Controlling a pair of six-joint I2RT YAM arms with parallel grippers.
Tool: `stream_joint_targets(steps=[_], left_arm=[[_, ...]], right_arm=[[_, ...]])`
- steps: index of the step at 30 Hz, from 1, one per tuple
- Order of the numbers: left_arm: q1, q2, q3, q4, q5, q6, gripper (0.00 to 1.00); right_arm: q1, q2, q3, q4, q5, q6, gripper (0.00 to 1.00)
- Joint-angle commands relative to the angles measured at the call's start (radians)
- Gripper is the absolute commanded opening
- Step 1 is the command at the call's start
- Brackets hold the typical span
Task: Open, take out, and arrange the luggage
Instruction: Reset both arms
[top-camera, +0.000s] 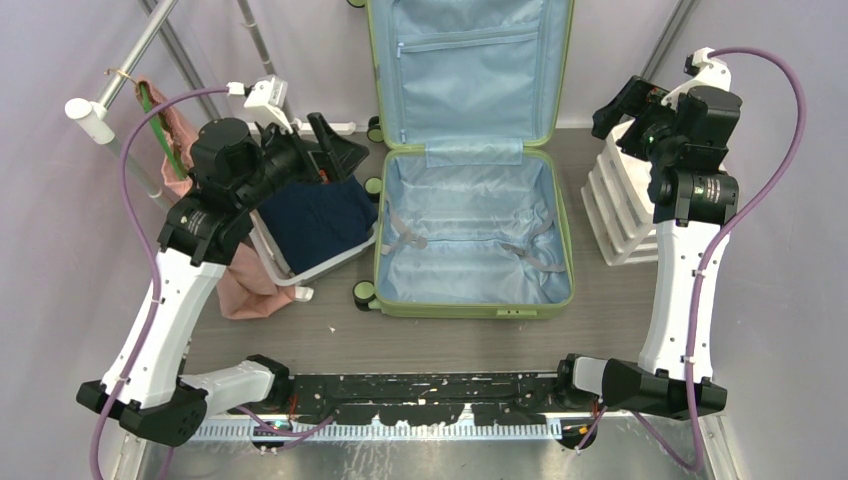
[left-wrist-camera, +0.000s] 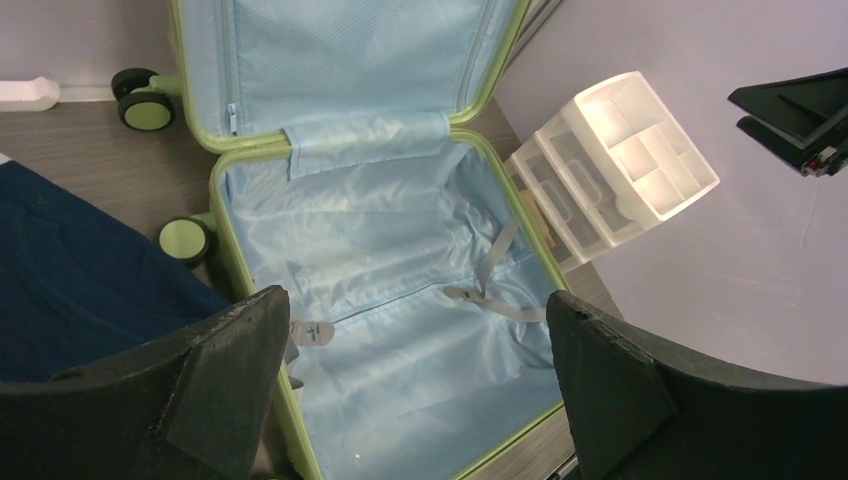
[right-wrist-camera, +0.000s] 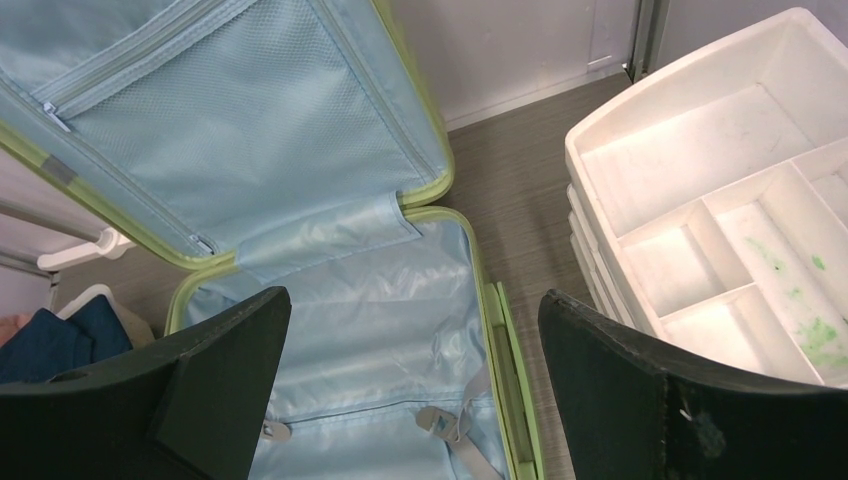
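Left tool (top-camera: 336, 140) stands wide with nothing between its fingers, raised over the far side of the white basket (top-camera: 283, 278) near the left edge of the bench (top-camera: 450, 345). Right tool (top-camera: 620, 103) is just as wide and just as empty, up above the white drawer unit (top-camera: 622, 215) by the right edge (the unit's top tray, seen from the right wrist, is split into compartments and carries green smudges).

Between the two, the luggage (top-camera: 470, 245) lies open in the middle of the bench, toward the far edge. Its base is flat and its lid (top-camera: 465, 90) stands upright at the back. Pale blue lining covers both halves. A zip pocket (top-camera: 468, 45) runs across the lid, and two grey straps (top-camera: 535, 255) lie unbuckled and slack on the floor of the base. The green-and-black wheels (top-camera: 364, 293) stick out on the side facing the basket.

Navy cloth (top-camera: 318, 220) fills the basket. A pink cloth (top-camera: 245, 292) lies against the basket's outer side, toward the bench's left edge.
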Motion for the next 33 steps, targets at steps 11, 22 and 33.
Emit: stream_joint_targets(steps=[11,22,33], left_arm=[[0.021,-0.016,-0.069,0.187,0.102,-0.108,1.0],[0.047,-0.038,-0.071,0.153,0.092,-0.083,1.0],[0.058,-0.055,-0.008,0.076,0.043,-0.006,1.0]], right_arm=[[-0.002,-0.007,-0.014,0.044,-0.162,-0.014,1.0],[-0.002,-0.026,-0.054,0.078,-0.203,-0.027,1.0],[-0.002,-0.023,-0.035,0.076,-0.166,-0.048,1.0]])
